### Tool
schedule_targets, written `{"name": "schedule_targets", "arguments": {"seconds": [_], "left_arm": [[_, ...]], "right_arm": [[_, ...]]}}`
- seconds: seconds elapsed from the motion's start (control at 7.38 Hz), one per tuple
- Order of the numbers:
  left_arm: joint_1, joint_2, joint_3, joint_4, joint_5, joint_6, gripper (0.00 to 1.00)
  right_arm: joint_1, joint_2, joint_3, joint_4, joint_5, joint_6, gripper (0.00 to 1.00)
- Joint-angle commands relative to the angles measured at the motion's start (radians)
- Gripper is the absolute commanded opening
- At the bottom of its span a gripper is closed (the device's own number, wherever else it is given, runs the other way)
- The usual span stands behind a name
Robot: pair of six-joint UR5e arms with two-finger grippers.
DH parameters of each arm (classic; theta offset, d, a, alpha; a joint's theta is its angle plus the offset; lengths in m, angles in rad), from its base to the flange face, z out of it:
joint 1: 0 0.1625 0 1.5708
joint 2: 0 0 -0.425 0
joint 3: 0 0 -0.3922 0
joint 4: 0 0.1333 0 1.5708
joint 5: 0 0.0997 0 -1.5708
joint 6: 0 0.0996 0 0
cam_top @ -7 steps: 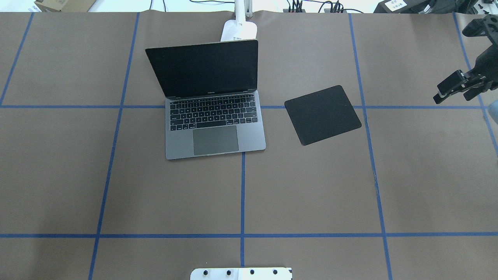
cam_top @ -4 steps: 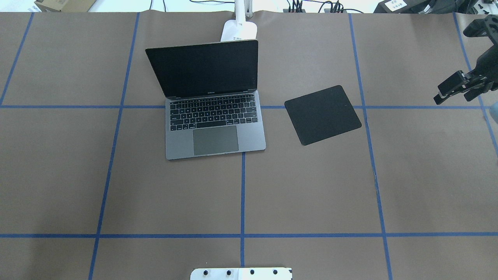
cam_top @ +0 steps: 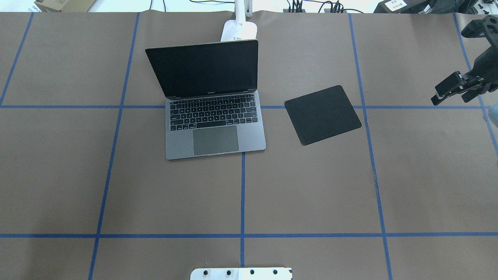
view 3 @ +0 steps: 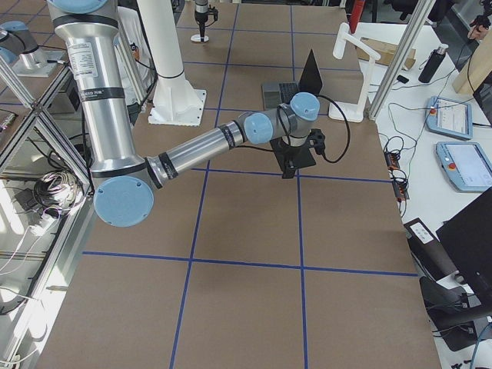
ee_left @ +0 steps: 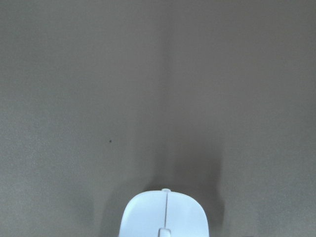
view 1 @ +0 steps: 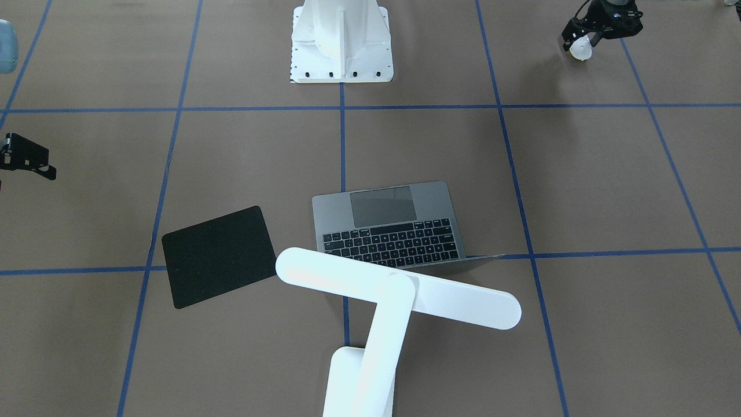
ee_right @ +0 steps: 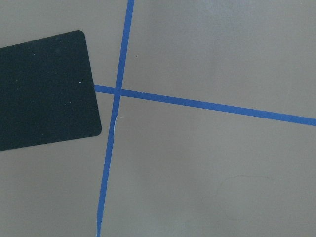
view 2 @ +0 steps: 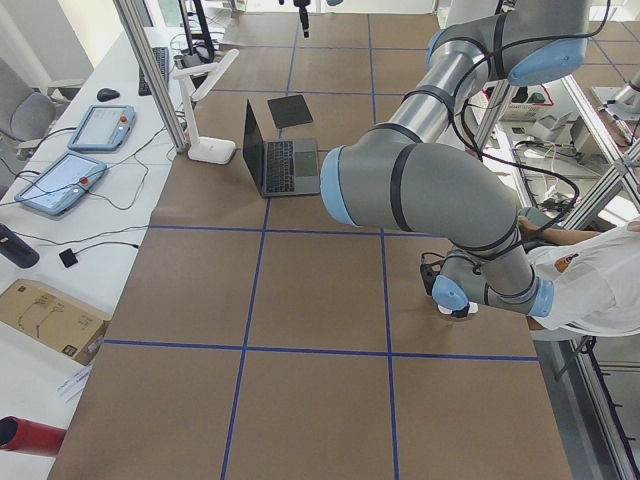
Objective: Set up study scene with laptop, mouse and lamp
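Left gripper (view 1: 581, 45): pinches the mouse (view 1: 580, 53) far out on the robot's left, outside the overhead frame; fingers unseen in the wrist view.
Right gripper (cam_top: 451, 95): spread, empty, arm cut off at the frame edge.
Laptop (cam_top: 216, 128): open, mid-table.
Lamp (view 1: 399, 286): behind the laptop; its head hides the screen from the front.
Black pad (cam_top: 323, 114): near the laptop, apart.

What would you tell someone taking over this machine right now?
Left gripper: right at the mouse, on the robot's near left; whether it grips is unclear.
Right gripper: open, empty, hanging far right.
Laptop stands open in the middle, lamp behind it, black pad on its right.
Done: laptop and lamp look placed.
Left to do: bring the mouse over, probably onto the pad.
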Motion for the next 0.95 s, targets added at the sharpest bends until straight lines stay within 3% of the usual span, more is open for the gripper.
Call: {"name": "schedule_targets", "arguments": {"seconds": [0.0, 0.81], "left_arm": [[0.012, 0.000, 0.009, 0.000, 0.000, -0.006, 0.83], [0.064, -0.002, 0.009, 0.000, 0.011, -0.007, 0.80]], "right_arm": [[-0.005, 0.000, 0.000, 0.001, 0.000, 0.001, 0.99], [-0.014, 0.001, 0.002, 0.001, 0.000, 0.007, 0.99]]}}
